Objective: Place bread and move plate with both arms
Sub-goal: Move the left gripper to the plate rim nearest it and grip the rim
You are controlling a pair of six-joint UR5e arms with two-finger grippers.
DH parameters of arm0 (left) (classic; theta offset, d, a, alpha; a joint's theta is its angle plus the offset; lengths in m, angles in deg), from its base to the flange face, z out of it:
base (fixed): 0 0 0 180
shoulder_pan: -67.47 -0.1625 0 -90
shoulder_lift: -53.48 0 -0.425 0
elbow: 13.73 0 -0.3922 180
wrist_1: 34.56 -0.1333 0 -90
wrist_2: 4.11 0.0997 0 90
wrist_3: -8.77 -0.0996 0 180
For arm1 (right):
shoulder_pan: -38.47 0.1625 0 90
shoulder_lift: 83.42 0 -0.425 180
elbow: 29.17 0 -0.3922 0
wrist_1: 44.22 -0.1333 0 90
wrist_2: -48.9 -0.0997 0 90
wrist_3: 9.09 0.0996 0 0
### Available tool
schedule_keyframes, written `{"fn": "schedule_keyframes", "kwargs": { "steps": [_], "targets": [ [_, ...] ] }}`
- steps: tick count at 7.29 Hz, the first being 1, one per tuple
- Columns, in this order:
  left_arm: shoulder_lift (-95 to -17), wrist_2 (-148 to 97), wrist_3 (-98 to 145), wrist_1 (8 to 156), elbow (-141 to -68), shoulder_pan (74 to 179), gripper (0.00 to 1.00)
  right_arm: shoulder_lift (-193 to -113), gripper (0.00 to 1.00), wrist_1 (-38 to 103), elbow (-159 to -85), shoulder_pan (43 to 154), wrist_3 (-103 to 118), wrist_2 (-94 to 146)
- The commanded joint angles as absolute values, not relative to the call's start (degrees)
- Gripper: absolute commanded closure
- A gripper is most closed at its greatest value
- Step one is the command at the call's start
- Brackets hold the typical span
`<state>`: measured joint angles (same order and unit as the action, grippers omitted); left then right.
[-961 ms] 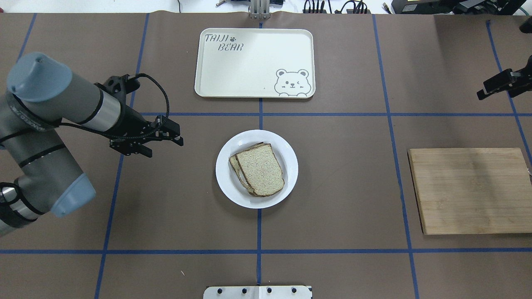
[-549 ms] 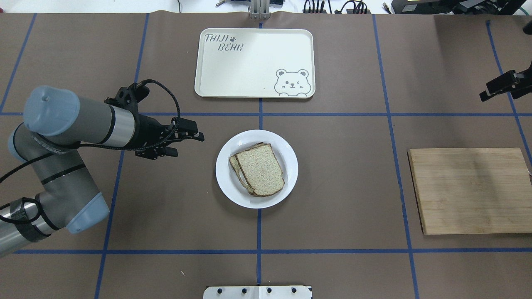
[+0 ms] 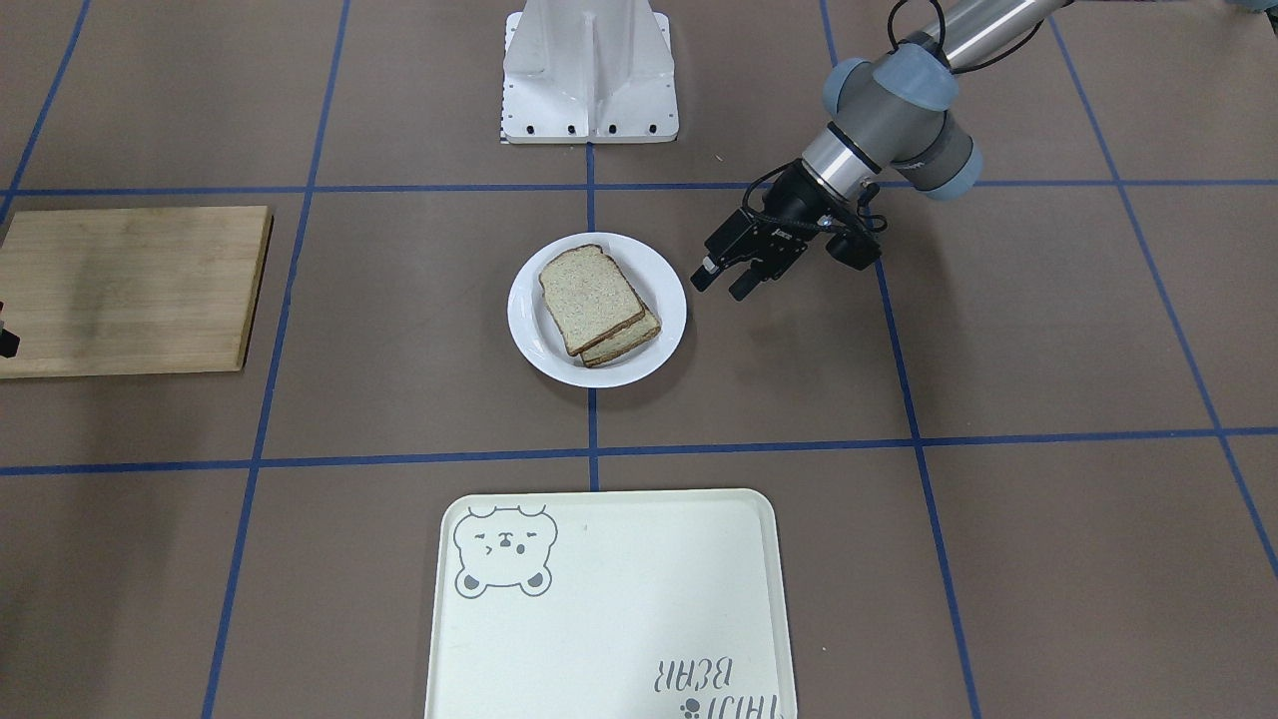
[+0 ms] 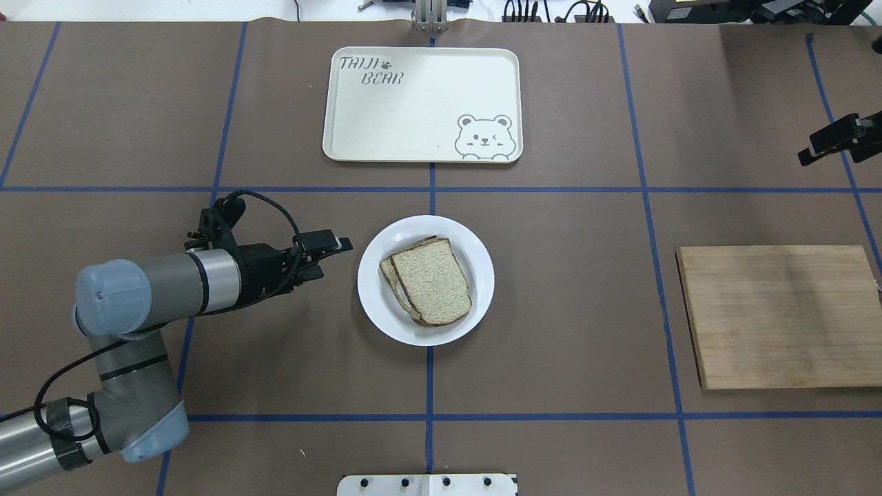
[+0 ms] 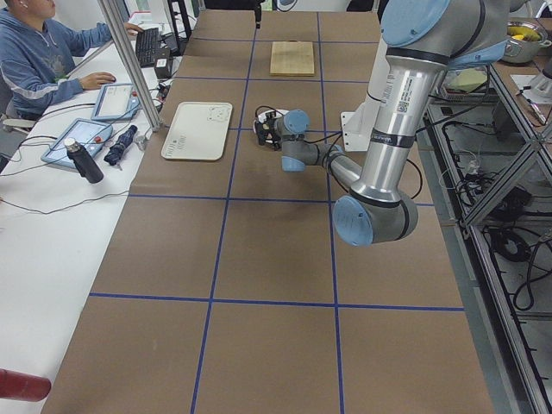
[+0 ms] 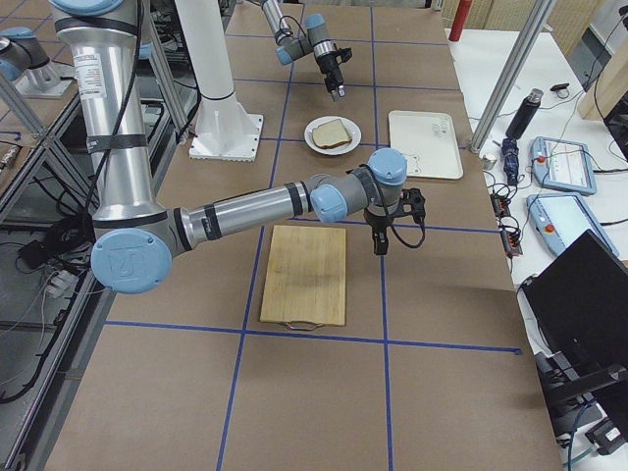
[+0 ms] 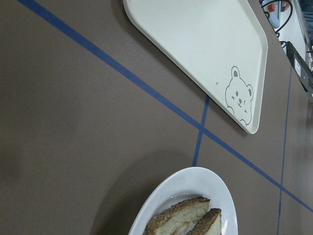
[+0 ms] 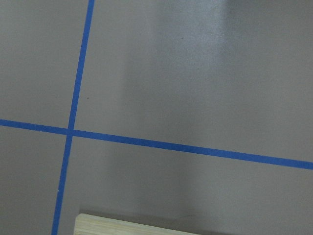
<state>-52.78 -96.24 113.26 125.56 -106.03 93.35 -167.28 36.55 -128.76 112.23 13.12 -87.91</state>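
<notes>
The white plate (image 4: 372, 303) sits at the table's middle. It also shows in the front view (image 3: 529, 330) and the left wrist view (image 7: 188, 182). A plain bread slice (image 4: 433, 279) lies on top of a second slice (image 4: 387, 273) on the plate; it shows in the front view (image 3: 587, 298) too. The lower slice's top is hidden. My left gripper (image 4: 332, 257) is open and empty, just left of the plate's rim, fingers pointing at it, as the front view (image 3: 721, 287) shows. My right gripper (image 4: 827, 141) is at the far right edge; it is open and empty.
A cream tray with a bear drawing (image 4: 422, 103) lies beyond the plate. A wooden cutting board (image 4: 778, 317) lies at the right, below my right gripper. The white robot base (image 4: 427, 484) is at the near edge.
My left arm has brought its open gripper a little closer, to just beside the plate's rim. My right gripper has hardly moved. Plate and bread have not moved.
</notes>
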Motion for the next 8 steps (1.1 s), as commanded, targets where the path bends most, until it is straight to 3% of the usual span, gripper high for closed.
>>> {"fn": "schedule_keyframes", "kwargs": {
  "steps": [1,5,8],
  "targets": [
    [-53.13,-95.43,113.45,126.37,-105.05,90.50,0.13,-167.18,0.01,36.55,-128.84,112.21,13.23,-87.94],
    [-55.23,-95.43,113.63,126.37,-103.47,88.65,0.33,-167.35,0.01,36.46,-128.84,112.21,13.23,-87.94],
    [-56.30,-95.60,113.54,126.28,-101.63,88.21,0.36,-167.35,0.00,36.46,-128.84,112.21,13.23,-88.03]
  ]
}}
